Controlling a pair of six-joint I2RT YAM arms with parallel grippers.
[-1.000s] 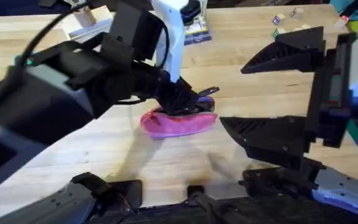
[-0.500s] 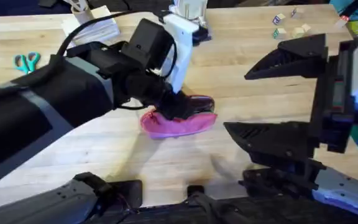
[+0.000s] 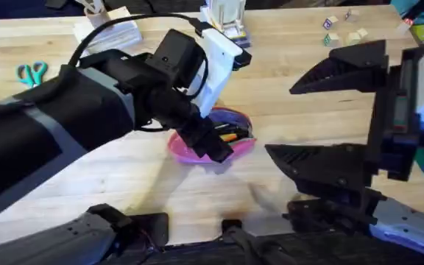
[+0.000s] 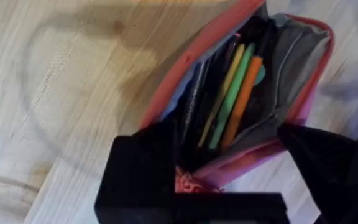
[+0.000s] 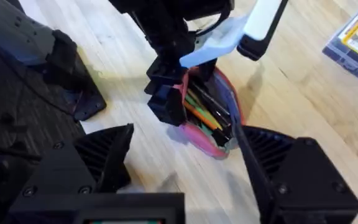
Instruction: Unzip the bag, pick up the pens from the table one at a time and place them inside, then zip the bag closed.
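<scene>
The pink bag [image 3: 234, 147] lies on the table [image 3: 124, 188] near its middle, unzipped and gaping. Several pens [image 4: 238, 93] lie inside it: yellow, green, orange and a dark one [image 4: 194, 102]. My left gripper [image 3: 213, 146] reaches across onto the bag's near side. It is open, its fingers [image 4: 138, 171] straddling the bag's end with nothing clamped between them. High over the right side, close under the camera, my right gripper [image 3: 278, 114] hangs open and empty. From its wrist view the bag [image 5: 219, 102] and the left gripper [image 5: 169, 102] show below.
Teal scissors [image 3: 32, 72] lie at the far left. White papers [image 3: 112, 31] and a box [image 3: 227, 18] sit along the back edge, small blocks [image 3: 341, 22] at the back right. Bare wood lies in front of the bag.
My left gripper has slid from the top of the bag toward its near side. The bag's mouth now shows wide open with pens inside. The right arm has barely moved.
</scene>
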